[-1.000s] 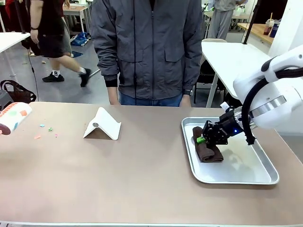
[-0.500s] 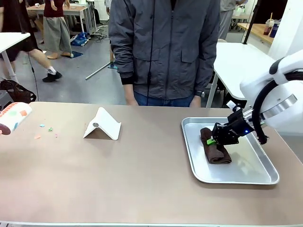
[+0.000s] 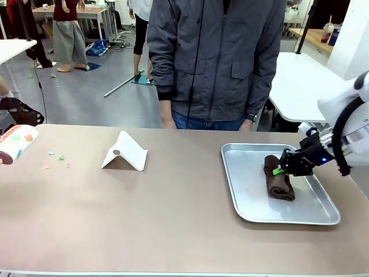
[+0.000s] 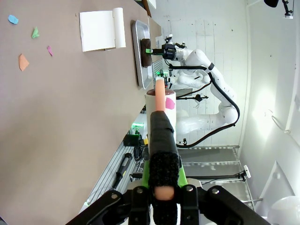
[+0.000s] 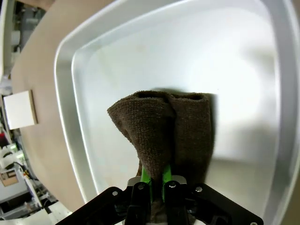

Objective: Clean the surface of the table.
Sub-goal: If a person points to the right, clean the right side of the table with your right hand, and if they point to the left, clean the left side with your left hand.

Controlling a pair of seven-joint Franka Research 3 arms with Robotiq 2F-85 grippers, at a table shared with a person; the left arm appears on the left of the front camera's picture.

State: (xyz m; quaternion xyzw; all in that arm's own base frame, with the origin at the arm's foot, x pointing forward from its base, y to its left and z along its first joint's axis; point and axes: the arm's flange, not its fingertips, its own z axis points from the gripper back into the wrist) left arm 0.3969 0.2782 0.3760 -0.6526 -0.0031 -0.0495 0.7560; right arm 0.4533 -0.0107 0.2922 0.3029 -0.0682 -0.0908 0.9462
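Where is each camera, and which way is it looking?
Front view: between the arms, looking across the table at the person; the right gripper shows.
Left wrist view: on the left arm, looking along the table toward the right arm; the left gripper shows, holding a white container.
Right wrist view: on the right arm, looking down into the tray; the right gripper pinches the brown cloth.
Shared: tray and cloth, in all three.

No lettering to read anywhere, cup (image 3: 16,142) just past the left fingers (image 4: 161,136) shows pink, orange, green and blue blotches only, white folded stand (image 3: 125,151) farther out on the bench (image 3: 144,213) bears one plain round mark.
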